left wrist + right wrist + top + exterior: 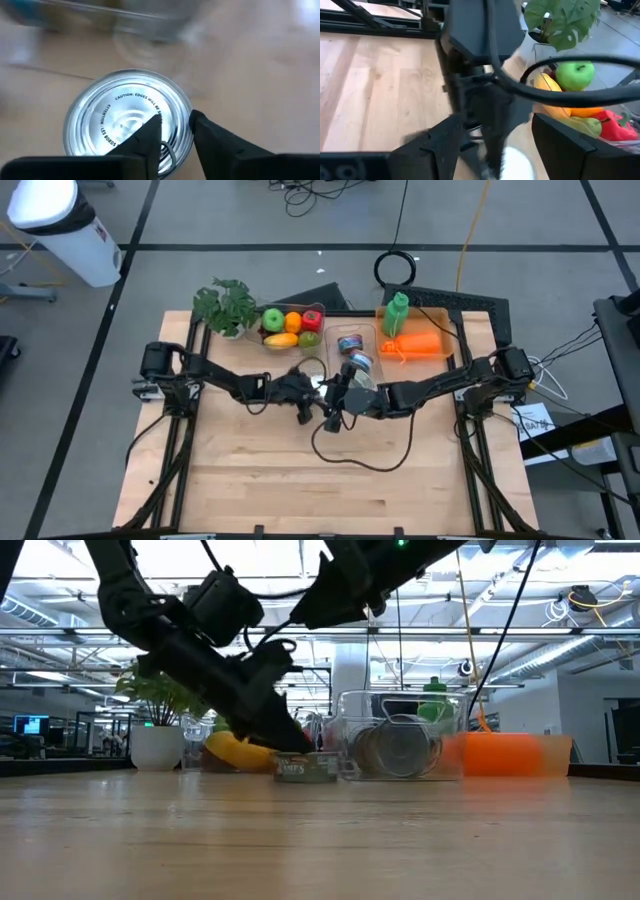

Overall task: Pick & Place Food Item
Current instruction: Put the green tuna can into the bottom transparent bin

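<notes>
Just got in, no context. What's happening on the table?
The left gripper is down over a tin can standing on the wooden table, one finger over the can's lid, near the pull ring. The right gripper hangs open close beside the left arm. Fruit and more cans sit in clear trays behind.

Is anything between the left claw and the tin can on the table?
Nothing visible. The left claw is already right over the tin can, its fingers straddling the pull ring. The right claw is close beside it.
</notes>
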Controlling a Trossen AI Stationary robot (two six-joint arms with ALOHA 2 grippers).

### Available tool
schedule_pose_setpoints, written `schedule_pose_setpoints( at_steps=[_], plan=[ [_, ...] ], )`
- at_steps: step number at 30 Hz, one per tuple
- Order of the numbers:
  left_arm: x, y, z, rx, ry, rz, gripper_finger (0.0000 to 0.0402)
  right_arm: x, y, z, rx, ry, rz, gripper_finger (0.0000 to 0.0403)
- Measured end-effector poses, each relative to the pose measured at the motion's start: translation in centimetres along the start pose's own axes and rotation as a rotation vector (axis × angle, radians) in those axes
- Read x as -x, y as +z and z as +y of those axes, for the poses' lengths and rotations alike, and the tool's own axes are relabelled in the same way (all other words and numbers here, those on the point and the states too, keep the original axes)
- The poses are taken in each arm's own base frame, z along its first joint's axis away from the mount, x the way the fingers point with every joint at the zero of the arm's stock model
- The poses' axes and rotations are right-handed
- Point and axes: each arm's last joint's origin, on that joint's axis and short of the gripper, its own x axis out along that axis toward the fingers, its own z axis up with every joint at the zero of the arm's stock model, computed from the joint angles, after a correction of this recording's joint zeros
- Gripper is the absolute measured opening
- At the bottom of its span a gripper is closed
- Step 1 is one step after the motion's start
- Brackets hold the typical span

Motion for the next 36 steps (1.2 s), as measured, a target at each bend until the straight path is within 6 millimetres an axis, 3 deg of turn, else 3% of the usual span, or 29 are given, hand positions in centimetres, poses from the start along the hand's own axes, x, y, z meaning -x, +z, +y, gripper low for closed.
schedule_pose_setpoints(
  at_steps=[8,18,21,25,29,32,36],
  plan=[
    [1.6,-0.9,-4.6,0.002,-0.470,0.129,0.0067,0.8,0.0,1.3,0.000,0.037,-0.009,0.0224],
    [3.0,-2.3,-8.3,-0.049,-0.376,0.105,0.0013,4.3,-1.8,6.9,0.024,0.289,0.098,0.0222],
    [3.2,-2.6,-9.0,-0.033,-0.341,0.090,0.0032,5.4,-3.3,8.5,-0.056,0.317,0.164,0.0219],
    [3.6,-2.1,-10.6,-0.069,-0.312,0.040,0.0090,6.6,-6.0,9.9,-0.208,0.358,0.186,0.0214],
    [4.3,-0.7,-12.9,-0.217,-0.316,-0.020,0.0131,7.3,-8.7,10.2,-0.246,0.413,0.117,0.0212],
    [5.7,0.4,-14.9,-0.334,-0.283,-0.015,0.0135,7.6,-10.5,9.8,-0.304,0.472,0.030,0.0211],
    [8.3,1.7,-15.9,-0.388,-0.194,0.041,0.0119,7.8,-12.1,8.5,-0.405,0.517,-0.062,0.0208]
  ],
)
